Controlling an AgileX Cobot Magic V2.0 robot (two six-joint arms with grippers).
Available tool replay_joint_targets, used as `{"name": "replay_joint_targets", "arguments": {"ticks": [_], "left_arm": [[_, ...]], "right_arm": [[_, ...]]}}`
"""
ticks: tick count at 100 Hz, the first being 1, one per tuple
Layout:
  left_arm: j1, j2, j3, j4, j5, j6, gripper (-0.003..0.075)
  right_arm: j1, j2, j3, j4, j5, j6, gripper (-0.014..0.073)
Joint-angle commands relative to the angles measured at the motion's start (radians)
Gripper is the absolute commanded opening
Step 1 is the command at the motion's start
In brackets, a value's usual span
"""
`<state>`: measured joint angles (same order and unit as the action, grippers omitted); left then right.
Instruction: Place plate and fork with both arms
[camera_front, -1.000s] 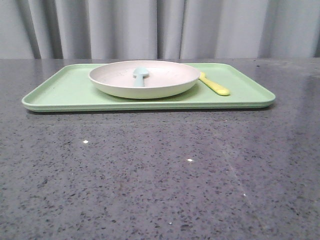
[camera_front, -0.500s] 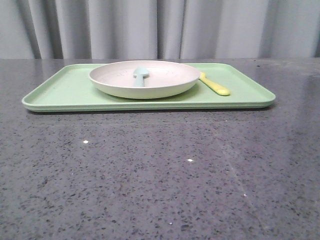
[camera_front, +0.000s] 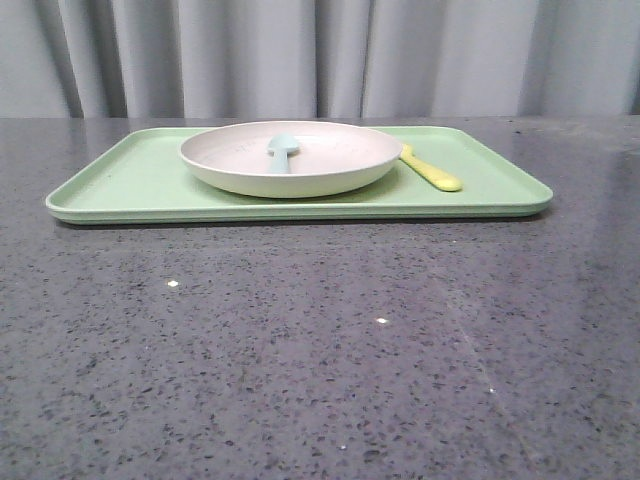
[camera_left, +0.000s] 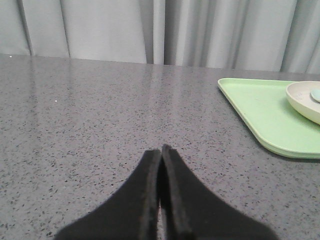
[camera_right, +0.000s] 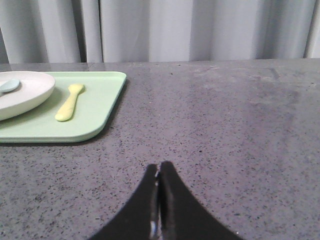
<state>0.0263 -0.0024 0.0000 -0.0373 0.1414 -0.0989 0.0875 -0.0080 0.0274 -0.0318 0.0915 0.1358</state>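
The cream-white plate (camera_front: 290, 158) sits on the light-green tray (camera_front: 130, 190) at the far side of the table. A pale blue mushroom-shaped thing (camera_front: 283, 150) lies in the plate. The yellow fork (camera_front: 430, 170) lies on the tray just right of the plate. Neither arm shows in the front view. In the left wrist view my left gripper (camera_left: 161, 150) is shut and empty over bare table, left of the tray (camera_left: 260, 110) and plate (camera_left: 305, 100). In the right wrist view my right gripper (camera_right: 159, 166) is shut and empty, right of the tray (camera_right: 95, 115), with the fork (camera_right: 69, 102) and plate (camera_right: 25, 95) on it.
The table is grey speckled stone (camera_front: 320, 350). Grey curtains (camera_front: 320, 55) hang behind its far edge. The tray lies lengthwise across the far middle of the table.
The whole front view has shifted very slightly to the right. Plate, fork and tray keep their places relative to each other.
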Motion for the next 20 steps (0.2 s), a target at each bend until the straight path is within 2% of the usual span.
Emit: {"name": "replay_joint_targets", "arguments": {"ticks": [1, 20], "left_arm": [[0.001, -0.033, 0.013, -0.008, -0.079, -0.002, -0.002], [0.001, -0.033, 0.013, -0.008, -0.079, -0.002, -0.002]], "right_arm": [[-0.006, -0.027, -0.005, -0.004, -0.076, -0.012, -0.0067], [-0.006, -0.027, -0.005, -0.004, -0.076, -0.012, -0.0067]]}}
